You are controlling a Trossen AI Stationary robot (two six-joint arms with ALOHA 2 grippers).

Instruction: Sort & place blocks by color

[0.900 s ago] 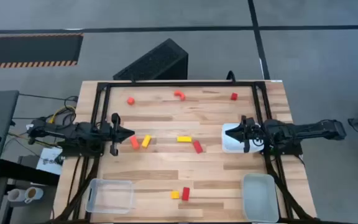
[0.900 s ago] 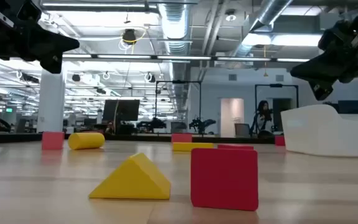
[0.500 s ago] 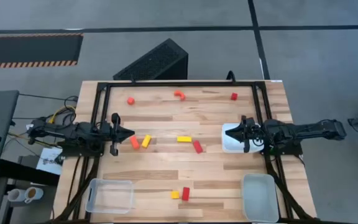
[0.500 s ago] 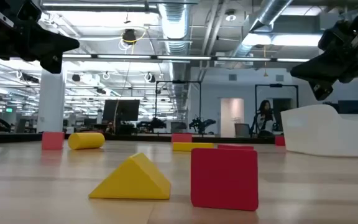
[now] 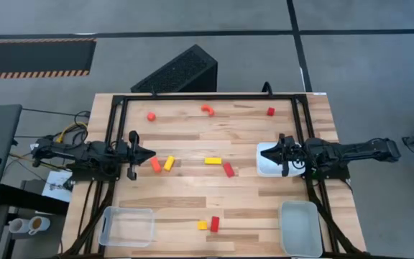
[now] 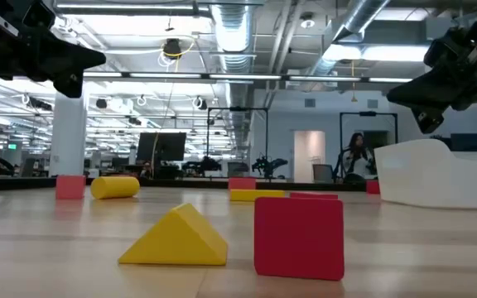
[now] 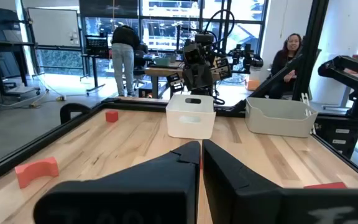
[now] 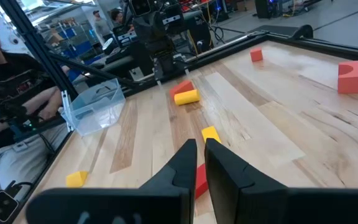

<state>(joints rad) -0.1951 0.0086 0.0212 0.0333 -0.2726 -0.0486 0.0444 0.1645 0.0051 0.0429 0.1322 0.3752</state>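
1. Two grippers hang over the wooden table (image 5: 192, 208), one at each side, and neither holds anything.
2. The left gripper (image 5: 152, 154) has its fingers (image 7: 229, 177) pressed together, tips pointing toward the middle of the table.
3. Just beyond its tips lie an orange bar (image 5: 155, 165) and a yellow bar (image 5: 169, 163), side by side.
4. The right gripper (image 5: 274, 155) has its fingers (image 8: 225, 165) nearly together with a thin gap between them, and it hangs above a white tray (image 5: 267, 170).
5. Just past that tray, toward the left gripper, lie a red bar (image 5: 228, 169) and a flat yellow bar (image 5: 213, 161).
6. Farther off, along the far edge, sit a red cube (image 5: 151, 116), an orange arch (image 5: 208, 109) and another red cube (image 5: 270, 111).
7. Near the front edge, between the arms, a yellow wedge (image 6: 175, 237) lies beside a red block (image 6: 299, 235).
8. A clear tray (image 5: 127, 226) stands at the front corner on the left gripper's side, and a pale tray (image 5: 300, 227) at the front corner on the right gripper's side.
9. People show in the room beyond the table.
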